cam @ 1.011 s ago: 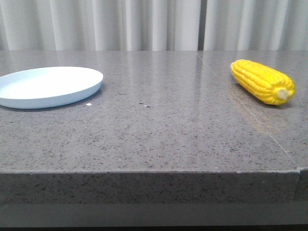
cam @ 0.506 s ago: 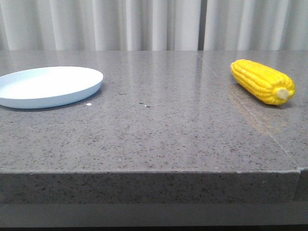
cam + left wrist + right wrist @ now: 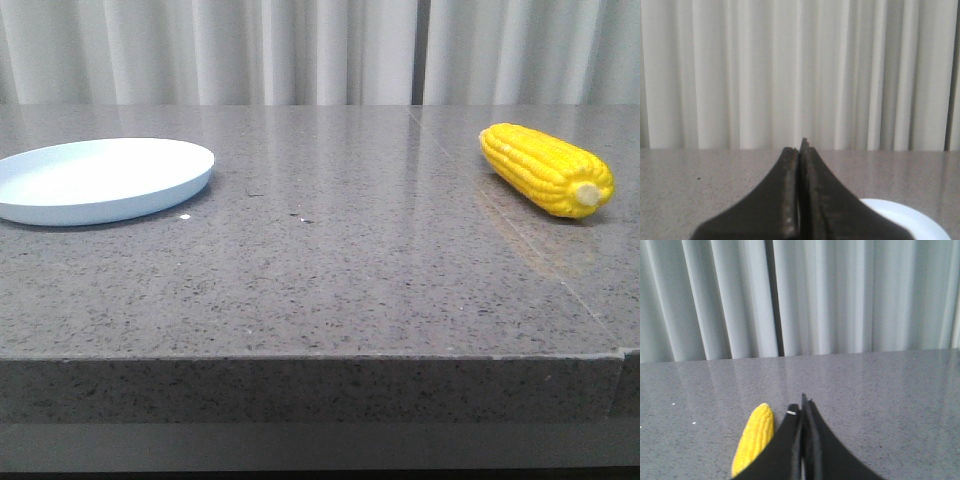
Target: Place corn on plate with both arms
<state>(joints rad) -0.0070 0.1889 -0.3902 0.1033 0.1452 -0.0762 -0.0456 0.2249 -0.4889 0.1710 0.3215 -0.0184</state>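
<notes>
The yellow corn [image 3: 545,169] lies on the grey stone table at the right, its pale stub end toward the front. The pale blue plate [image 3: 100,180] rests at the left, with nothing on it. Neither arm shows in the front view. In the left wrist view my left gripper [image 3: 800,150] is shut with nothing in it, and a sliver of the plate [image 3: 905,220] shows beside it. My right gripper [image 3: 802,405] is shut too and holds nothing; the corn [image 3: 755,437] lies just beside its fingers, partly hidden behind them.
The table's front edge [image 3: 300,357] runs across the lower front view, with a seam [image 3: 590,310] in the stone at the right. White curtains [image 3: 320,50] hang behind the table.
</notes>
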